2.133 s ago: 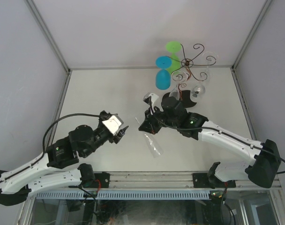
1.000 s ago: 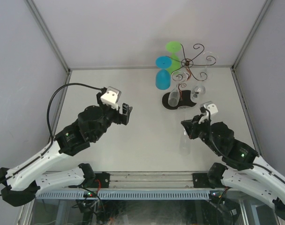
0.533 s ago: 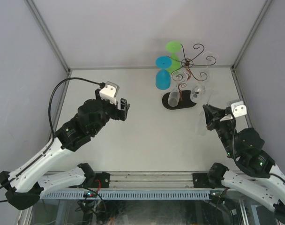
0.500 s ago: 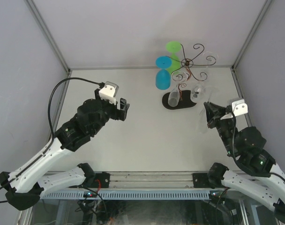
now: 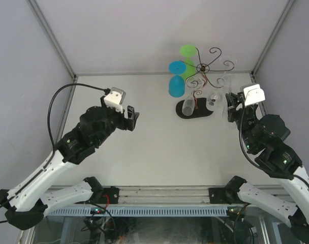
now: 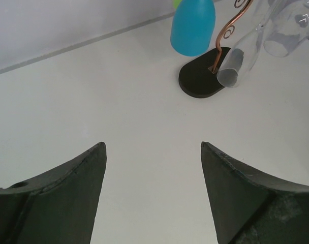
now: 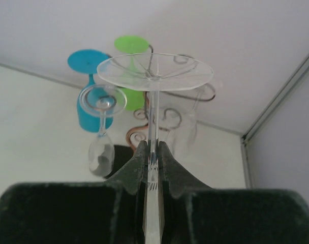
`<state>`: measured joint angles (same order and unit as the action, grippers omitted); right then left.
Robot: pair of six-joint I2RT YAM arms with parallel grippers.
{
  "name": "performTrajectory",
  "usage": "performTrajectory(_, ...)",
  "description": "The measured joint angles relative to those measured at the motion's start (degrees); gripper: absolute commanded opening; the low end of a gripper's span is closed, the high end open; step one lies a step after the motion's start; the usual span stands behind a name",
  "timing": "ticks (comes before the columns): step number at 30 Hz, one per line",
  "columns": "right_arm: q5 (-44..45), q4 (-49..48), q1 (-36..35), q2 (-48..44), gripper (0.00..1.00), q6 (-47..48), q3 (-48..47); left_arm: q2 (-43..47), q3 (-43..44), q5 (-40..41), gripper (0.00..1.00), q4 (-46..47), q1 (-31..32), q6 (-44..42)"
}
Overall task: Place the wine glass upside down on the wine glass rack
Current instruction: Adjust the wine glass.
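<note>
My right gripper point(image 7: 152, 145) is shut on the stem of the clear wine glass point(image 7: 155, 71), which it holds upside down with the round foot on top. In the top view this gripper point(image 5: 230, 105) hangs just right of the wine glass rack point(image 5: 208, 68), a thin brown wire stand with curled arms on a black oval base point(image 5: 195, 111). The rack's curls point(image 7: 138, 136) lie just behind the held stem. My left gripper point(image 5: 131, 117) is open and holds nothing, well to the left of the rack, over bare table point(image 6: 152, 147).
A blue glass point(image 5: 176, 81) and a green glass point(image 5: 188, 57) hang upside down on the rack's left side. Two clear glasses point(image 5: 187, 105) point(image 5: 214, 99) hang over the base. The enclosure's right frame post point(image 5: 258, 96) stands close to my right gripper.
My right arm has carried the wine glass from mid-table on the right up and back to just beside the rack. My left gripper has drawn slightly back, still open.
</note>
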<state>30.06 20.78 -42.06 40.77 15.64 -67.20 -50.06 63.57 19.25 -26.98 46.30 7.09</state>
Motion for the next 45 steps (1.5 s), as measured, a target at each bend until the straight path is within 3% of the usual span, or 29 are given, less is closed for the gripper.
performTrajectory(8,-4.7,16.3,3.5,-2.4,0.0,-13.3,0.0,-12.7,14.3,-1.2,0.78,-2.1,1.0,0.5)
performTrajectory(15,-5.4,22.5,3.7,-8.5,0.0,-22.2,4.6,-27.5,36.6,4.4,0.79,-2.6,7.3,1.0)
performTrajectory(26,-4.4,27.8,3.7,-16.8,0.0,-30.3,8.9,-60.2,73.0,7.6,0.8,-4.5,8.9,2.7)
performTrajectory(36,-4.4,30.3,3.7,-19.1,0.0,-32.8,10.9,-73.3,77.5,7.6,0.88,4.4,9.3,-0.5)
performTrajectory(45,-5.0,30.3,3.7,-19.1,0.0,-33.7,11.7,-77.1,79.2,5.7,0.85,9.0,7.5,-0.2)
